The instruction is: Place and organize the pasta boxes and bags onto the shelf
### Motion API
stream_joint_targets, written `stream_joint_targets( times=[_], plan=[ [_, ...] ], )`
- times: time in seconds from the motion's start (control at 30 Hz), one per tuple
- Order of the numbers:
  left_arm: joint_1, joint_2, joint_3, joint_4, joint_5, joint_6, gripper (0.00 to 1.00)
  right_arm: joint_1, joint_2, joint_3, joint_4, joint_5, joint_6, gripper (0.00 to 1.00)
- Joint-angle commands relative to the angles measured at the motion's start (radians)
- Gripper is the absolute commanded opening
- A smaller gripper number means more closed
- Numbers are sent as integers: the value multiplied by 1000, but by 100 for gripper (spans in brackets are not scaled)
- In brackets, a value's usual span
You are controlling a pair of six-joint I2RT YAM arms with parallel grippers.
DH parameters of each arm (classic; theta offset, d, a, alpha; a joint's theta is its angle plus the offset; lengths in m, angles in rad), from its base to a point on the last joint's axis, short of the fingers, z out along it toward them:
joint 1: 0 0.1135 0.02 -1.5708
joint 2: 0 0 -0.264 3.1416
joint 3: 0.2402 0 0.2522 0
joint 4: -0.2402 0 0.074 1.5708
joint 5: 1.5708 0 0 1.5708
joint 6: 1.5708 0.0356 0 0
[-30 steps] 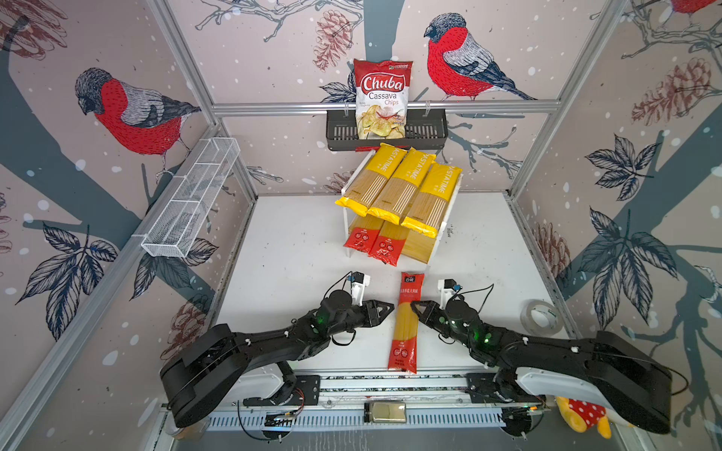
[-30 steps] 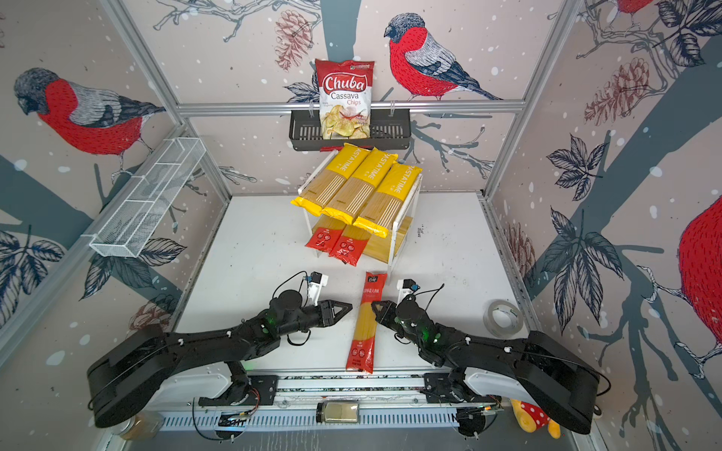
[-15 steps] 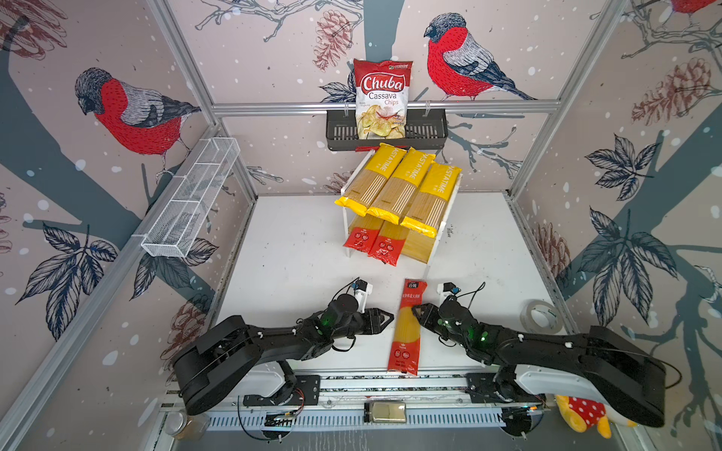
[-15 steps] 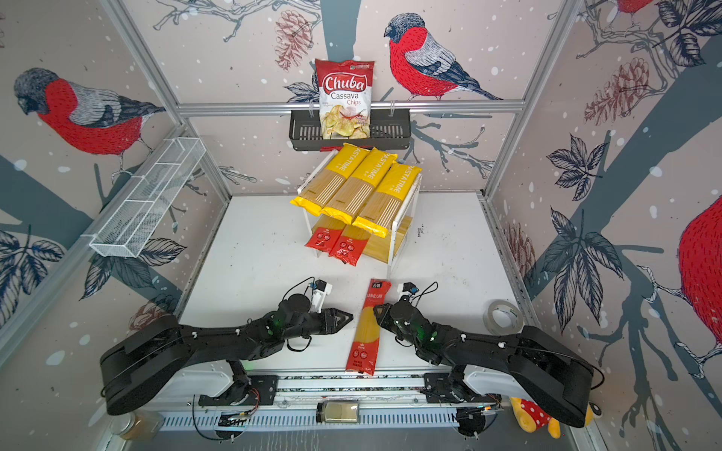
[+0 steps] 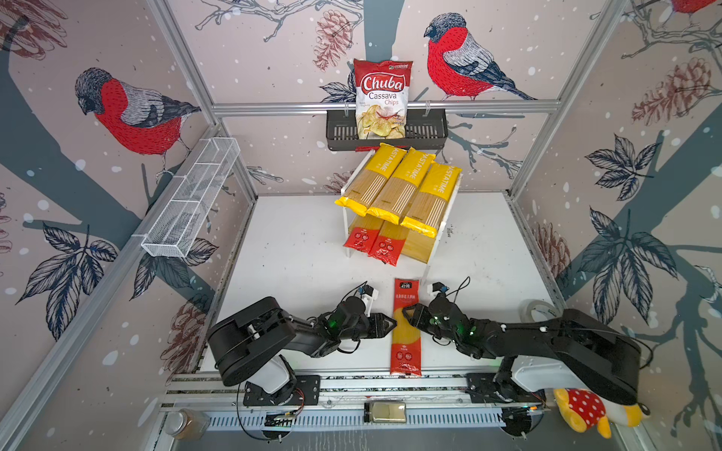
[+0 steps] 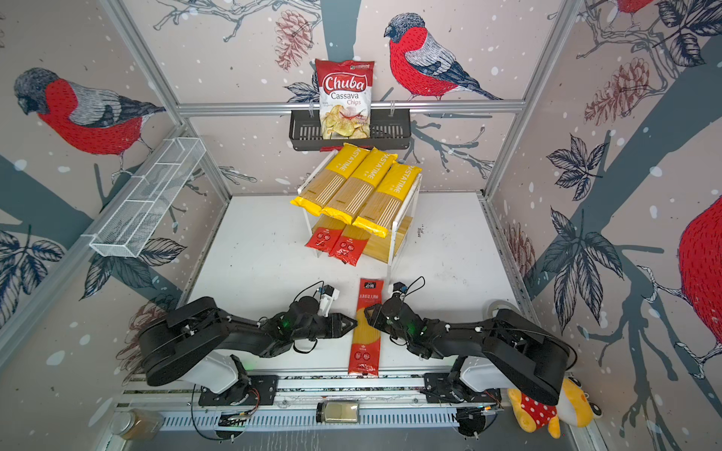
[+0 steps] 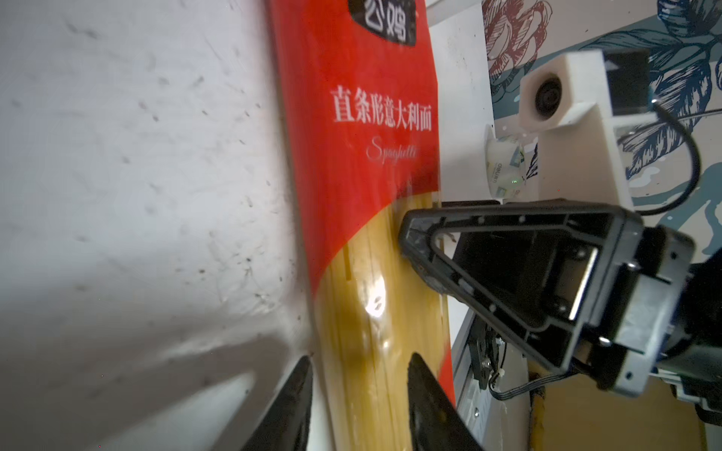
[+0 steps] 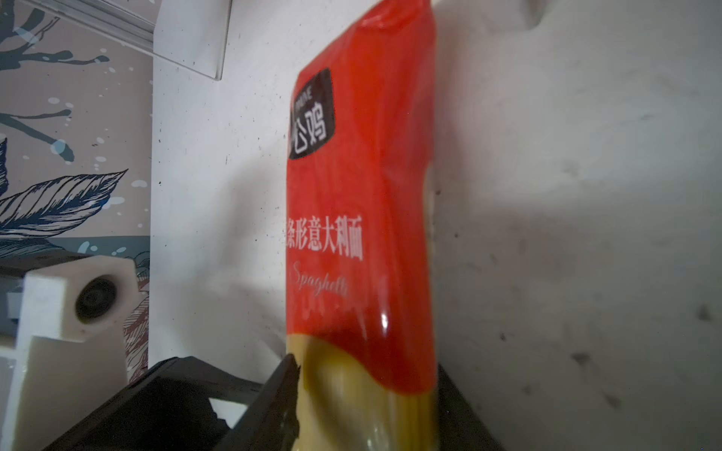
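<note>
A red spaghetti pack (image 5: 406,343) (image 6: 364,343) lies lengthwise on the white table near its front edge. My left gripper (image 5: 390,323) (image 7: 359,357) reaches it from the left. It is open, its jaws either side of the pack's (image 7: 363,156) clear middle, and a sliver of table shows beside one finger. My right gripper (image 5: 406,312) (image 8: 367,363) comes from the right, open, with the pack (image 8: 359,195) between its jaws. At the back stands the shelf (image 5: 439,238). It carries three yellow bags (image 5: 398,187) on top and two red packs (image 5: 371,242) below.
A Chuba chips bag (image 5: 383,101) stands in the black wall basket (image 5: 426,129) above the shelf. A white wire tray (image 5: 191,199) hangs on the left wall. A tape roll (image 5: 537,308) lies at the table's right edge, with a plush toy (image 5: 582,410) by the front rail.
My right gripper has gone from shut to open and now has the pack's right edge between its jaws. My left gripper has closed in on the left edge. The pack slid slightly nearer.
</note>
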Motion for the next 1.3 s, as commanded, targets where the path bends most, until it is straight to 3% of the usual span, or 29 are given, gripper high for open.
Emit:
stream_joint_targets(
  times=[0.0,0.23,0.53,0.63,0.73,0.9,1.07,1.27],
  plan=[
    [-2,22,-1,108,32,-27,38,4,-8,-30,70,-28,0,41],
    [36,-137,2,-37,3,13,38,3,-175,-64,85,-4,-7,19],
    [91,-353,45,-314,-86,99,40,5,-245,-49,65,16,-21,11],
    [92,-346,28,-302,-83,96,42,-5,-227,-18,-75,43,-31,19],
    [82,-281,26,-246,-26,83,48,-27,-234,-19,-178,59,-20,40],
    [19,-150,60,-171,-31,65,52,-89,-213,-44,-218,-1,-55,53],
    [-9,-7,81,-62,-3,29,50,-133,-132,-73,-112,-103,-101,55],
    [-10,101,83,55,44,-11,30,-87,32,-17,46,-172,-127,50]
  ],
)
